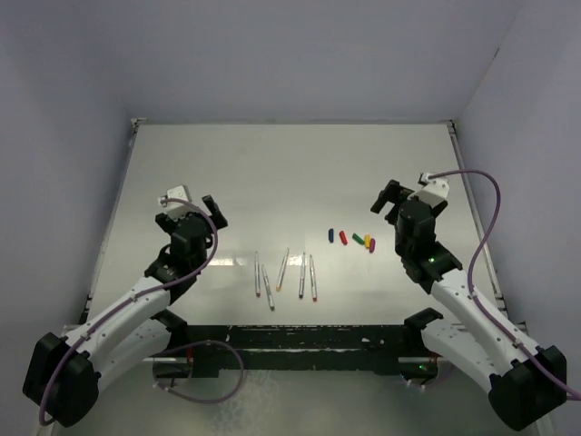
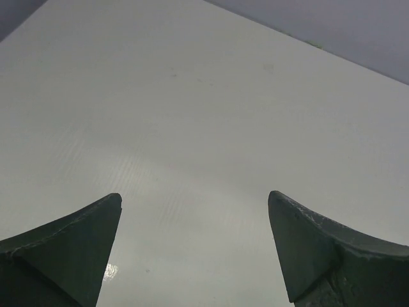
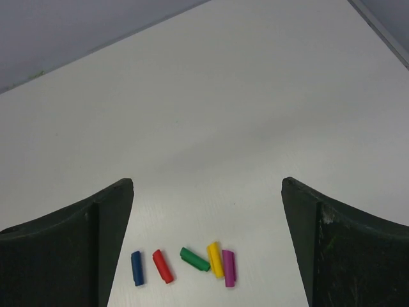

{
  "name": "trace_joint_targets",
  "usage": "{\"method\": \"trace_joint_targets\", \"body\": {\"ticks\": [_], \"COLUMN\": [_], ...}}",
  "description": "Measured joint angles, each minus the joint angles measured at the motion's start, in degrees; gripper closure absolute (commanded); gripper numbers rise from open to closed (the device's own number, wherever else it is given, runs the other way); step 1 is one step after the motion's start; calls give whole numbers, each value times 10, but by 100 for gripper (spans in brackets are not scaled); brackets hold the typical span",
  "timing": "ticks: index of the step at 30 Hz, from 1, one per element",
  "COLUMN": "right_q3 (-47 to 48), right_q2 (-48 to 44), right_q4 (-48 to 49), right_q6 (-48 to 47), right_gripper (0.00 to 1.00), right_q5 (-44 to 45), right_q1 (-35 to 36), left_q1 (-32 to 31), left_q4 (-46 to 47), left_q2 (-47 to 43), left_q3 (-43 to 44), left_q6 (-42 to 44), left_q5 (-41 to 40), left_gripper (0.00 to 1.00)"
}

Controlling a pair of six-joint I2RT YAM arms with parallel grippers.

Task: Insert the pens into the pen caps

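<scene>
Starting from empty jaws, spread wide apart, on both the left claw [image 1: 214, 211] and the right claw [image 1: 386, 202], above the table [image 1: 272, 163]. Look for the pen caps [image 3: 194, 259] just under the right claw, low between its jaws in its own camera, slightly to its left when seen from above. Look for the pens [image 1: 283, 272] to the right of the left claw and a little behind it, about midway between the two claws; only bare table in the left claw's own camera.

Probably best to bring the left claw down on an outer pen, closing across the middle of it, so as not to push the neighbours. Take the cap of same colour with the right claw, across its short width, keeping the open end free. Align both before pressing, gently.

Counted: five pens, in a loose row. Five caps: blue, red, green, then the yellow cap [image 3: 215, 259] and the purple cap [image 3: 229, 268] side by side, touching or nearly so.
</scene>
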Motion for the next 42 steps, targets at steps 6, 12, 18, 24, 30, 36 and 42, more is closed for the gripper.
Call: {"method": "trace_joint_targets", "body": {"ticks": [6,12,18,24,30,36,42], "right_q3": [-1,-8,-7,-7,-7,-7,-7], "right_q2": [-27,-79,-61,-16,5,6,10], "right_q4": [-11,-9,-13,-30,-39,-39,-39], "right_q6": [13,24,23,26,31,33,40], "right_gripper": [0,0,0,0,0,2,6], "right_q5": [14,46,52,59,72,72,71], "right_q1": [0,-1,-1,-1,-1,-1,-1], "left_q1": [0,0,0,0,0,-11,-141], "left_q4": [-12,-14,-21,-60,-107,-122,-188], "left_q2": [0,0,5,-1,54,159,217], "left_q3": [2,2,2,8,80,102,126], "left_q6": [-12,-23,-12,5,29,24,-4], "left_q5": [-4,-9,12,34,91,183,167], "left_gripper": [1,1,1,1,1,1,1]}}
